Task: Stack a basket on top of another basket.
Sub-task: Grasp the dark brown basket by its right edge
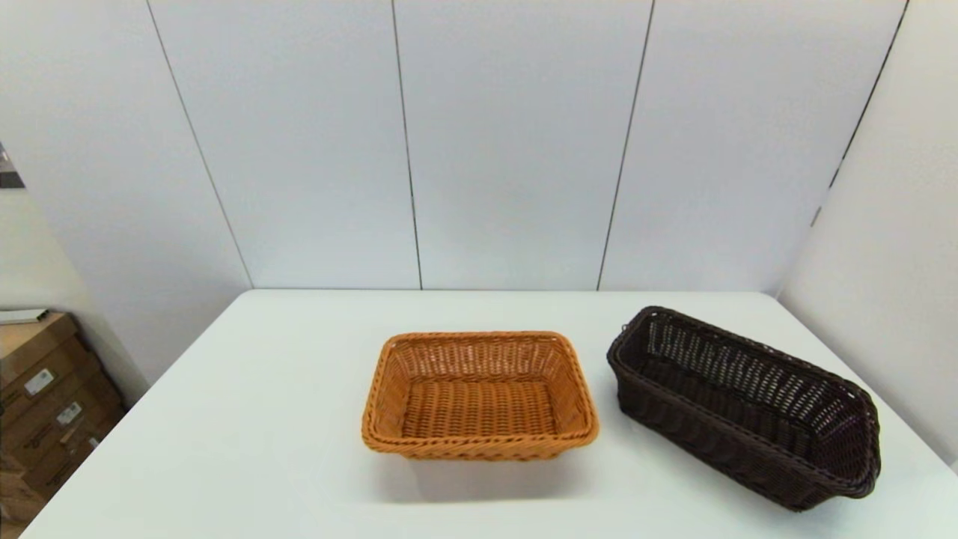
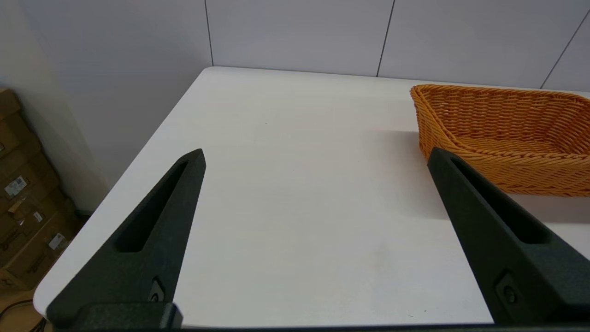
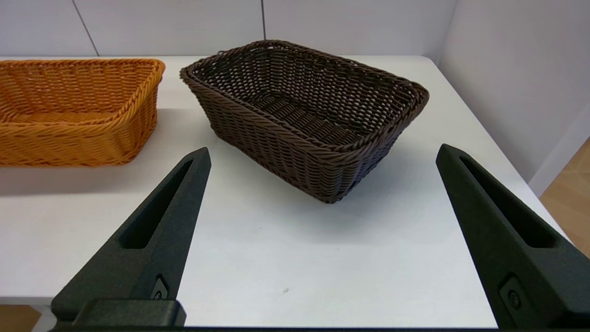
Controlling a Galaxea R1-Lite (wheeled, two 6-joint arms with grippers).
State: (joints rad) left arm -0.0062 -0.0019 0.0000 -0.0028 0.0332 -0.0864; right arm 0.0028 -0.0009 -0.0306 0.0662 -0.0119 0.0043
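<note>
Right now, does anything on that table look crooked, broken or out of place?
Only mildly: the dark brown basket sits turned at an angle, while the orange basket beside it lies square to the table's edge. Both are upright, apart and look undamaged.

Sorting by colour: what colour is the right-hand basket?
Dark brown basket, shown best in the right wrist view.

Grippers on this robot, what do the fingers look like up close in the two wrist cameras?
The left gripper and the right gripper look alike: two long matte black fingers tapering to blunt points, each with a long recessed slot down its face and a small screw near its base. No cables or markings show.
</note>
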